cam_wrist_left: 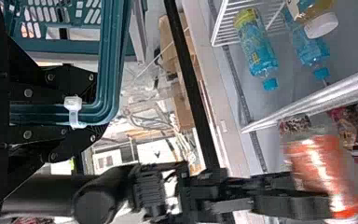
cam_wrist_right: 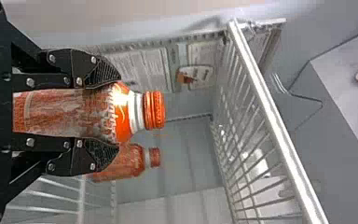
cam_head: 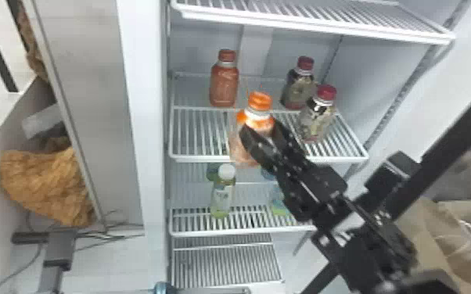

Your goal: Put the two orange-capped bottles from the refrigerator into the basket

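In the head view my right gripper [cam_head: 263, 132] is shut on an orange-capped bottle [cam_head: 260, 102], held upright but tilted in front of the middle shelf. The other orange-capped bottle [cam_head: 224, 84] stands at the back left of that shelf. In the right wrist view, both pads of my right gripper [cam_wrist_right: 105, 115] press the sides of the held bottle [cam_wrist_right: 65, 112]; the second bottle [cam_wrist_right: 126, 163] is beyond it. The left wrist view has my left gripper [cam_wrist_left: 92, 108] shut on the rim of the teal basket [cam_wrist_left: 116, 51], outside the refrigerator.
Two red-capped bottles [cam_head: 315, 117] stand right of the held bottle. A white-capped bottle [cam_head: 223, 193] and blue bottles [cam_wrist_left: 257, 44] are on the shelf below. The middle shelf's front edge [cam_head: 199, 159] and the upper shelf [cam_head: 309, 27] bound the space. Paper bags [cam_head: 430, 234] are at right.
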`<state>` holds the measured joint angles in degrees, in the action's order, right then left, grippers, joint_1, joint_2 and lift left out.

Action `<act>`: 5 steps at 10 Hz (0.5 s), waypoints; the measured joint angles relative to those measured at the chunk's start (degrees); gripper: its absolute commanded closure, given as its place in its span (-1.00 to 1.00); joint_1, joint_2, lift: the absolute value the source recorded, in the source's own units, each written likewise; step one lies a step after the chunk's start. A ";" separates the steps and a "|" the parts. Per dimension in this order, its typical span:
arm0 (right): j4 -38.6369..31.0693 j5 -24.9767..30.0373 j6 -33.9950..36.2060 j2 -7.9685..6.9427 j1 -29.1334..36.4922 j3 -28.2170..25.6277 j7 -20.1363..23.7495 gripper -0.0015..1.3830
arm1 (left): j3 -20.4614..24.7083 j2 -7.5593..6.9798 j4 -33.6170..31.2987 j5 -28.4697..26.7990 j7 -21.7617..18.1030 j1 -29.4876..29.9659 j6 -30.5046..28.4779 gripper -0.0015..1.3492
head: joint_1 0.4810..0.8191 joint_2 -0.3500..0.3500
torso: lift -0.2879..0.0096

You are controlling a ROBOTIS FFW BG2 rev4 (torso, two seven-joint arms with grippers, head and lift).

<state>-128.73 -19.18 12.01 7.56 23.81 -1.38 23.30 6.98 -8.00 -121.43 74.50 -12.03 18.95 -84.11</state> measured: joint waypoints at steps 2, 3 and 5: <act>-8.51 0.23 7.49 -0.34 7.77 -2.30 3.10 0.27 | 0.52 0.00 0.00 -0.27 0.00 0.00 0.38 0.79 | 0.27 -0.64 | 0.67; -11.89 0.49 10.61 -0.17 11.32 -2.84 4.11 0.27 | 0.69 -0.05 0.00 -0.34 0.00 0.02 0.44 0.79 | 0.27 -0.63 | 0.67; -14.75 0.81 14.72 -0.10 15.33 -4.08 7.08 0.27 | 0.85 -0.18 0.00 -0.91 -0.13 0.02 1.35 0.79 | 0.27 -0.61 | 0.67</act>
<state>-143.48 -18.37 26.73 7.46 39.14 -5.46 30.38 7.83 -8.18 -121.43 73.59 -12.17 18.97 -82.77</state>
